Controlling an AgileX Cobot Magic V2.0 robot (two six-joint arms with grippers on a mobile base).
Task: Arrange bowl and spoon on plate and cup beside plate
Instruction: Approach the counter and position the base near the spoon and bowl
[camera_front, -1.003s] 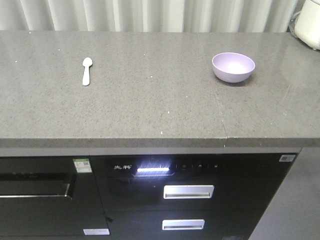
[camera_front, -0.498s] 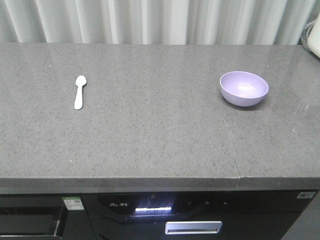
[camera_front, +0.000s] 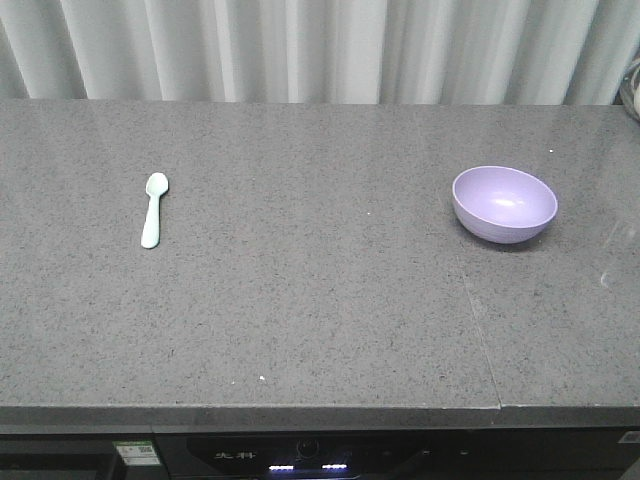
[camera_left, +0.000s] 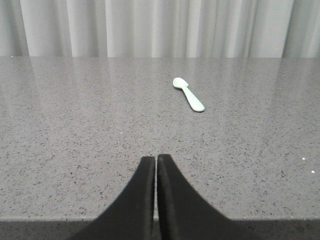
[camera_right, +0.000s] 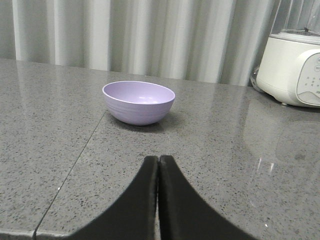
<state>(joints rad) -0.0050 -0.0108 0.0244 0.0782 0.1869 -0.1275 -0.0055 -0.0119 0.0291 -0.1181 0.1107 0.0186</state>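
Observation:
A pale mint-green spoon (camera_front: 153, 208) lies on the grey counter at the left, bowl end pointing away; the left wrist view shows the spoon (camera_left: 188, 94) ahead and a little right of my left gripper (camera_left: 156, 159), which is shut with nothing in it. A lavender bowl (camera_front: 504, 203) sits upright at the right. In the right wrist view the bowl (camera_right: 138, 102) stands ahead and slightly left of my right gripper (camera_right: 158, 159), also shut and empty. The plate and the cup are out of view. Neither gripper shows in the front view.
The counter's front edge (camera_front: 300, 415) runs along the bottom, with a dark appliance panel below. A seam (camera_front: 470, 300) crosses the counter left of the bowl. A white appliance (camera_right: 295, 67) stands at the far right. Pale curtains hang behind.
The front view has shifted forward and down over the counter: spoon and bowl appear lower and larger, and the drawers below have left the frame. Spoon and bowl have not moved on the counter.

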